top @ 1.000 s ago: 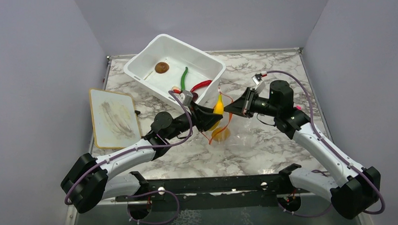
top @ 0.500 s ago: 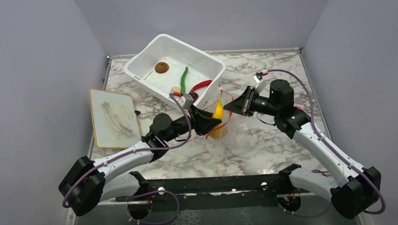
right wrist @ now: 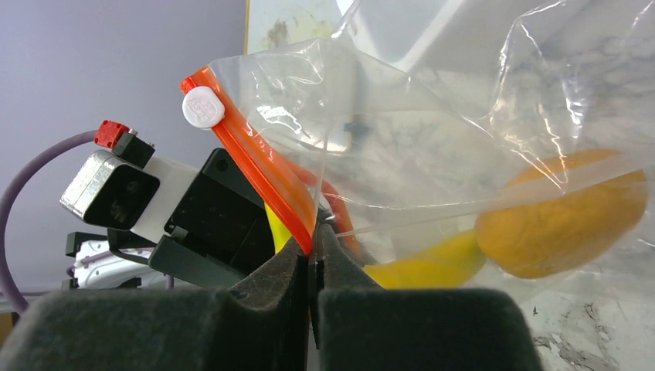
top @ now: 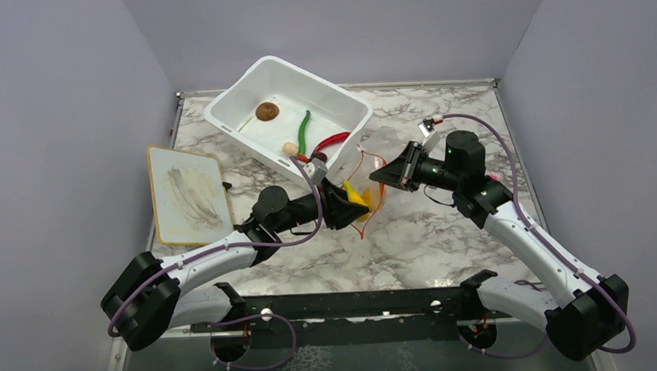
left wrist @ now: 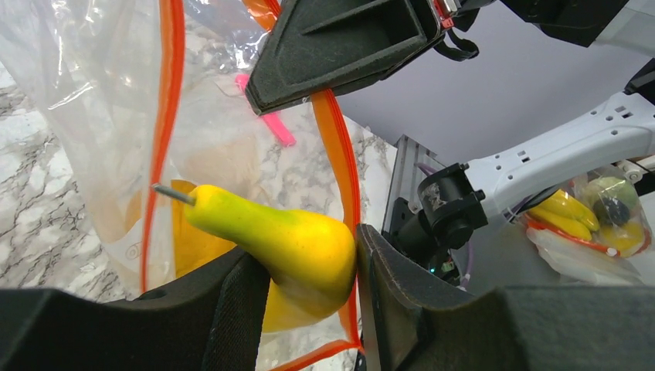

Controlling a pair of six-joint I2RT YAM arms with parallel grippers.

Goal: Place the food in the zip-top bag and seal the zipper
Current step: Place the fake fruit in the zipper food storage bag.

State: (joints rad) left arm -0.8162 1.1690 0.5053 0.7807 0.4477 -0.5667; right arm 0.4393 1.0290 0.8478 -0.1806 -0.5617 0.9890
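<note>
Counting at one bag [right wrist: 463, 116]: one pear [left wrist: 293, 247], one orange [right wrist: 564, 216].

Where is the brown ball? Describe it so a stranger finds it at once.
Find the white tub at the far side of the marble table. The brown ball lies alone in its left end. It is the only round brown piece; the green pod and red chili nearby are long and thin.

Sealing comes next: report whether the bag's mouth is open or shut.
Open: the zipper gapes wide, right pincer pinching one strip, pear between both strips.
</note>
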